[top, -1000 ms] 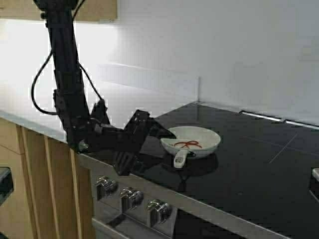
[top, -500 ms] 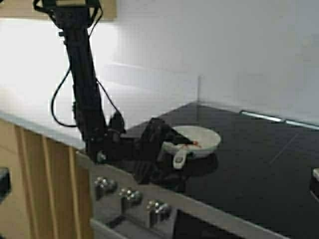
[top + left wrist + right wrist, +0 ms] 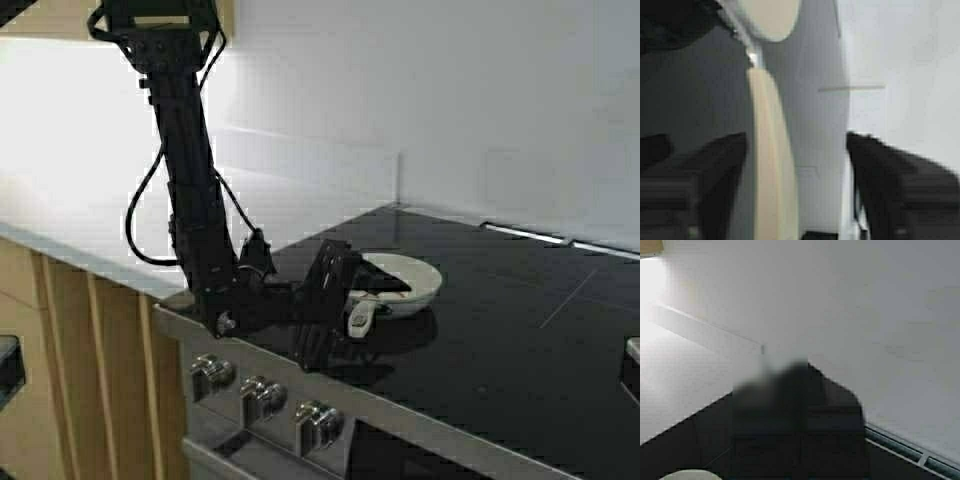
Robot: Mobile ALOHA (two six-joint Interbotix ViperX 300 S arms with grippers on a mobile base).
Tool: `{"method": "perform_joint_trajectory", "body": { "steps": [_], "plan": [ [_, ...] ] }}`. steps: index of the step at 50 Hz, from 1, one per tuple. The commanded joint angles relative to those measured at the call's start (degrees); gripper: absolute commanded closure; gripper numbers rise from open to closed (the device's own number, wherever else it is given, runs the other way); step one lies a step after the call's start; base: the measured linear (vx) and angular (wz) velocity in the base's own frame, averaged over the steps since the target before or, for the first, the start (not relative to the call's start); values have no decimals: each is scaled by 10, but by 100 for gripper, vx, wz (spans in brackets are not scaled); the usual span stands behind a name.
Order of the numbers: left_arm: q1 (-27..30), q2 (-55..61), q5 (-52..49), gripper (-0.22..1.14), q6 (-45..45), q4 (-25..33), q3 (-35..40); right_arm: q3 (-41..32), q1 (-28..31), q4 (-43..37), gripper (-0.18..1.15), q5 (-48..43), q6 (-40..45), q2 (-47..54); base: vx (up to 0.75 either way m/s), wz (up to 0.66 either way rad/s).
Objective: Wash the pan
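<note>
The pan (image 3: 408, 280), small, round and white with red marks inside, sits on the black cooktop (image 3: 500, 330), its short handle (image 3: 360, 318) pointing toward the front edge. My left gripper (image 3: 362, 300) is open and low over the cooktop, with a finger on each side of the handle. In the left wrist view the cream handle (image 3: 771, 165) lies between the dark fingers (image 3: 720, 170), closer to one of them and not gripped, with the pan's body (image 3: 770, 17) beyond it; that gripper (image 3: 795, 150) is open. My right gripper (image 3: 800, 390) is shut, away from the pan.
Metal knobs (image 3: 265, 395) line the stove's front below the cooktop edge. A white countertop (image 3: 90, 220) runs to the left, with wooden cabinet fronts (image 3: 70, 380) under it. A white wall stands close behind. A pale object (image 3: 632, 350) shows at the far right edge.
My left arm has swung to the right and forward. Its open gripper went from beside the pan to straddling the handle. The pan has not moved.
</note>
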State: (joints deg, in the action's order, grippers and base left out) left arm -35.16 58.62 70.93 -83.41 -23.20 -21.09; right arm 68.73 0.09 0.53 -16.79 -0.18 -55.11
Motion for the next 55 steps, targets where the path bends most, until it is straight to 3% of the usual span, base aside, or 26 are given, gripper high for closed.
{"method": "perform_joint_trajectory", "body": {
  "steps": [1, 6, 9, 11, 18, 25, 55],
  "plan": [
    [-3, -11, 12, 36, -25, -1, 9, -7, 1, 1, 89, -3, 2, 4, 0, 0],
    [-3, -9, 28, 84, -38, 0, 8, -7, 1, 1, 89, -3, 2, 4, 0, 0],
    [-3, -10, 40, 104, -38, 7, 7, -7, 1, 1, 89, -3, 2, 4, 0, 0],
    [-3, -11, 48, 104, -38, 10, 6, -7, 1, 1, 89, -3, 2, 4, 0, 0],
    [-3, -16, 63, 84, -38, 14, 3, -7, 1, 1, 89, -2, 2, 8, 0, 0],
    [-3, -25, 76, 90, -38, 14, -4, -6, 1, 1, 89, -3, 2, 9, 0, 0],
    [-3, -138, 119, 89, -5, 25, -107, -4, 1, 1, 89, -3, 6, 10, 0, 10]
  ]
}}
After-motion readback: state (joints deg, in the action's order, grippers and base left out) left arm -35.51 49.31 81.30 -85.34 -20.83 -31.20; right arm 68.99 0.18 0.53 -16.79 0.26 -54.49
